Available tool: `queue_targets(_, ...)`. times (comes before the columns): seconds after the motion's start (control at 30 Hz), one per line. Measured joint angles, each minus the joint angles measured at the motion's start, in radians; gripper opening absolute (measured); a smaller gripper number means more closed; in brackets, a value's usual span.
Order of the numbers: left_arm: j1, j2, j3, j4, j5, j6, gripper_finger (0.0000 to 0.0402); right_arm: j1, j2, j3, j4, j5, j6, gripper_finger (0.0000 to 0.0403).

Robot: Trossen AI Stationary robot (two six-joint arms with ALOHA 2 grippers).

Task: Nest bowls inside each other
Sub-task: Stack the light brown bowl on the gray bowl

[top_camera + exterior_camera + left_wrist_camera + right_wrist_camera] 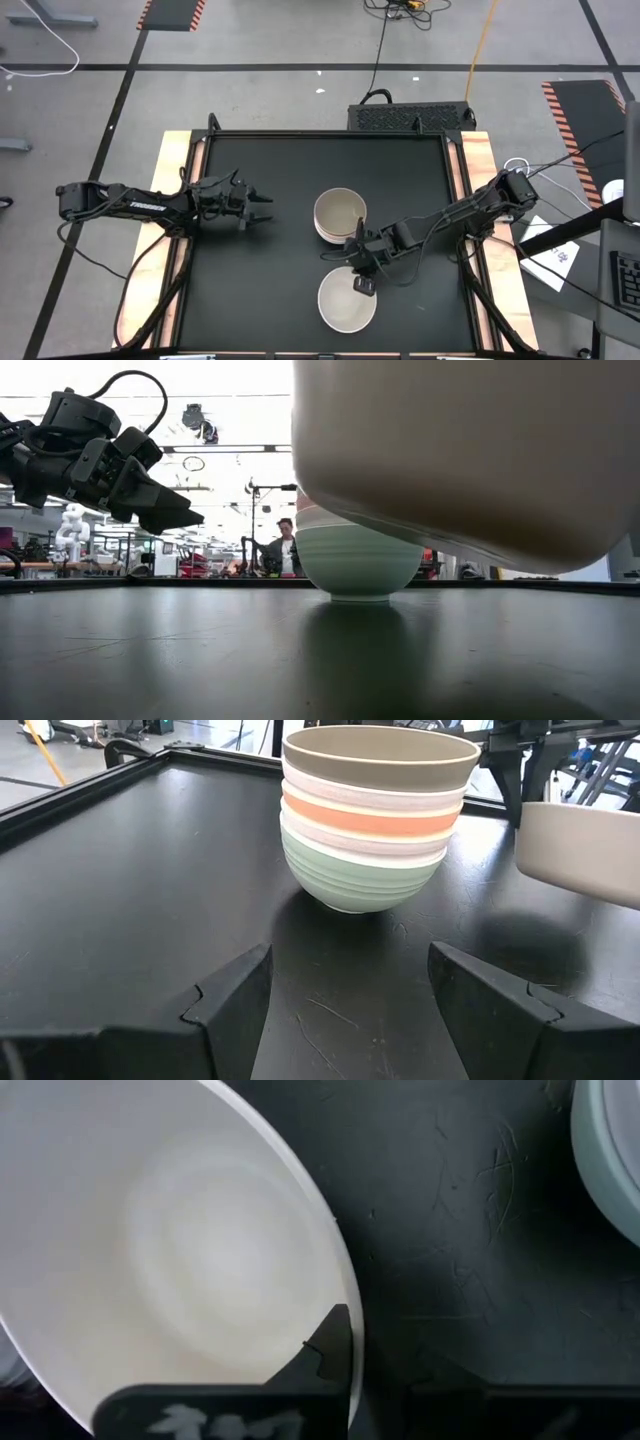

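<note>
**Cream bowl lifted beside the stack**

Nearest the low camera, the cream bowl (470,450) fills the upper part of the view, its underside clear of the black table (270,290). The right gripper (362,280) pinches this bowl's rim, one finger (325,1345) lying inside the wall; the other finger is outside it. From above, the cream bowl sits just beside the stack (340,215), on the side toward the table's front edge, the two close but apart.

The stack stands upright near the table's middle: a mint green bowl (360,875) at the bottom, then white, salmon pink, white, and an olive-grey bowl (380,760) on top.

The left gripper (258,210) hovers off the table, well to the left of the stack, pointing at it with its fingers (225,1005) spread and nothing between them.

A person (285,545) shows in the room far behind the stack
</note>
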Motion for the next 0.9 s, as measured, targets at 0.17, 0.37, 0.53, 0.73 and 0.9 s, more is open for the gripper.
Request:
queue_targets(0.17,0.0,0.0,0.0,0.0,0.0,0.0,0.0271,0.014,0.0,0.0,0.001,0.003,0.005,0.0)
queue_targets(0.37,0.0,0.0,0.0,-0.004,0.0,0.002,0.0271,0.054,-0.005,0.0,0.058,0.07,-0.083,0.0)
queue_targets(0.53,0.0,0.0,0.0,-0.004,0.0,-0.002,0.0271,0.084,-0.024,0.002,0.193,0.144,-0.216,0.0)
queue_targets(0.73,0.0,0.0,0.0,-0.013,0.006,-0.003,0.0271,0.107,-0.088,-0.02,0.218,0.249,-0.335,0.0)
queue_targets(0.9,0.0,0.0,0.0,-0.013,0.021,0.017,0.0271,0.104,-0.216,-0.164,0.305,0.309,-0.355,0.0)
